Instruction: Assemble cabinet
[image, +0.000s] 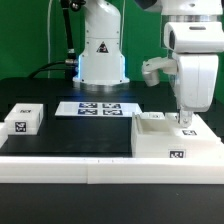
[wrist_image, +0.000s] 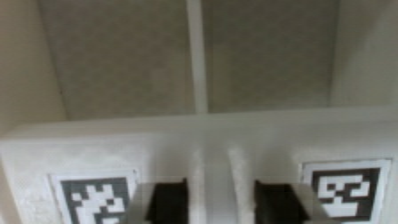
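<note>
On desk, exterior view's right: cabinet (image: 160, 142), open side up so I can reach in.
Pincer (image: 184, 124): low on cabinet's edge, fingers (wrist_image: 169, 202) apart w/ white plastic between; clamped or not, can't tell.
Why: prob. letting go of it after holding it.

Words, numbers, brands: none could be read in either view.
Arm base (image: 102, 68): carried a triangle warning sign (image: 102, 49), its symbol too small to make out.
Marker board (image: 64, 108): showed two rows of black-and-white board tags (image: 88, 108).
Block (image: 28, 114): wore two block tags (image: 18, 126).
Cabinet (image: 150, 140): had a front tag (image: 178, 154), and two close-up tags (wrist_image: 98, 200) showed in the wrist view's lower corners.
</note>
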